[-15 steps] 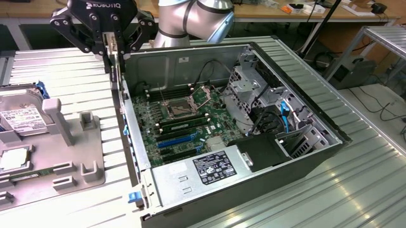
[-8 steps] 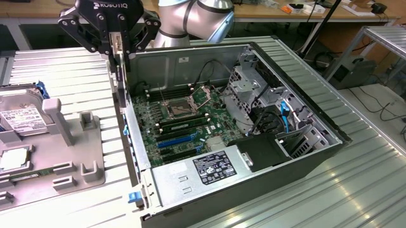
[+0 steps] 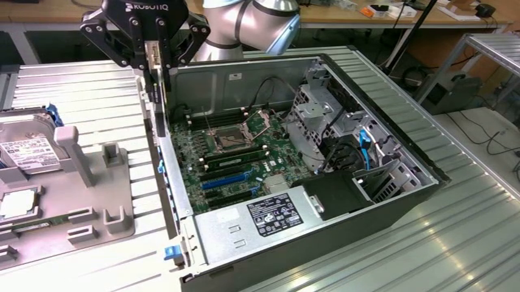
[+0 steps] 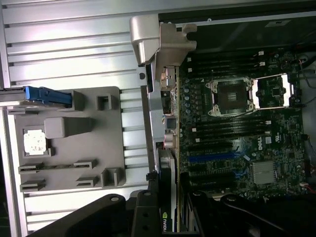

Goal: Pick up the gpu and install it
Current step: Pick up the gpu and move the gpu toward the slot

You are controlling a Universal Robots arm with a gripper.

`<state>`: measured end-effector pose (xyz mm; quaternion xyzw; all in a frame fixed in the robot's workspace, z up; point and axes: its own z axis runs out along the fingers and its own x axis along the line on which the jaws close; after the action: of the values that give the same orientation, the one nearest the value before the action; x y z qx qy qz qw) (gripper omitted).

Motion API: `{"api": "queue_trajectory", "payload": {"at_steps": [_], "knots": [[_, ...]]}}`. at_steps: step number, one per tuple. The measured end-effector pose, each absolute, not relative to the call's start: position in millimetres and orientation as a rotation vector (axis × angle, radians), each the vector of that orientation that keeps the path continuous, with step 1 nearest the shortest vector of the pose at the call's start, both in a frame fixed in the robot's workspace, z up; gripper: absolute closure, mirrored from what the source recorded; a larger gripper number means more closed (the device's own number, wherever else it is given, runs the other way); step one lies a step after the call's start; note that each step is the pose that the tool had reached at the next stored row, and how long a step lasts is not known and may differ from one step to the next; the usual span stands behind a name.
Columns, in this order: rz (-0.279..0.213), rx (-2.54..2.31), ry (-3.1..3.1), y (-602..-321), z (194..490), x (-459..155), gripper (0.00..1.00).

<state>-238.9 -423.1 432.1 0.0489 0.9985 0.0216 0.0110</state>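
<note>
Black hand point(image 3: 154, 58) clamped on the thin gpu point(image 3: 163, 85), held edge-on above open metal case point(image 3: 213, 80); flat green motherboard point(image 3: 235, 159) inside

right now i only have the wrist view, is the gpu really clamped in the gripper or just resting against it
Observer: Clamped. In the exterior view the gripper has a finger on each face of the gpu, which hangs upright, edge-on to the camera.
Operator: ok is it in a slot yet
Observer: No. Its lower end looks level with the rim of the case wall on the exterior view's left, above the motherboard.
Operator: whats along the other side of the case
Observer: A metal drive cage with blue cables beside it, against the wall on the exterior view's right.
</note>
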Motion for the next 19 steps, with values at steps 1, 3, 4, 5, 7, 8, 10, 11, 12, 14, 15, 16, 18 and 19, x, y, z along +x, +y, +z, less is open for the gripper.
{"api": "queue_trajectory", "payload": {"at_steps": [1, 3, 4, 5, 7, 8, 10, 11, 12, 14, 15, 16, 18, 19], "knots": [[0.067, 0.153, 3.115, -423.1, 432.1, -239.0, 0.73], [0.067, 0.153, 3.115, -423.0, 432.1, -239.0, 0.73], [0.067, 0.153, 3.115, -423.1, 432.1, -238.9, 0.73], [0.067, 0.153, 3.115, -423.1, 432.1, -238.9, 0.73], [0.067, 0.153, 3.115, -423.0, 432.1, -238.6, 0.73], [0.067, 0.152, 3.115, -423.1, 432.1, -238.4, 0.73], [0.067, 0.153, 3.115, -423.0, 432.1, -237.0, 0.73], [0.067, 0.153, 3.115, -423.0, 432.1, -235.6, 0.73], [0.068, 0.152, 3.115, -423.1, 432.1, -234.4, 0.73], [0.067, 0.153, 3.115, -423.0, 432.1, -231.5, 0.73], [0.067, 0.153, 3.115, -423.1, 432.1, -230.4, 0.73], [0.068, 0.153, 3.115, -423.1, 432.1, -229.5, 0.73], [0.067, 0.153, 3.115, -423.0, 432.1, -227.5, 0.73], [0.067, 0.153, 3.115, -423.0, 432.1, -225.7, 0.73]]}}
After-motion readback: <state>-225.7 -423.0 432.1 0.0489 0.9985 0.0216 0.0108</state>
